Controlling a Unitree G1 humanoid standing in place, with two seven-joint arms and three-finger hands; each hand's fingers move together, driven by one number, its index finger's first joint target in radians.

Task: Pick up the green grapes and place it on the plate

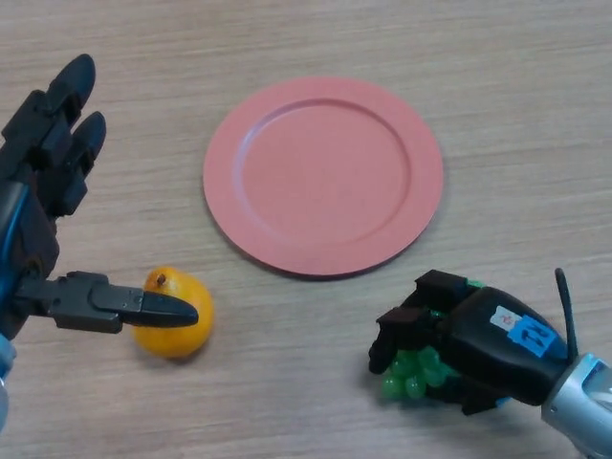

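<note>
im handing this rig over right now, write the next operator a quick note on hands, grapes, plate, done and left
Right hand: low on the table at the near right, fingers curled round the green grapes.
Left hand: open at the far left, thumb lying over the orange, holding nothing.
Plate: pink, in the middle of the table, nothing on it.
Done: grapes grasped.
Left: lift them, carry them up and left to the plate, release there.

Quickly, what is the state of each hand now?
Left hand: open, fingers straight, thumb over the orange, holding nothing.
Right hand: shut on the grapes.
</note>
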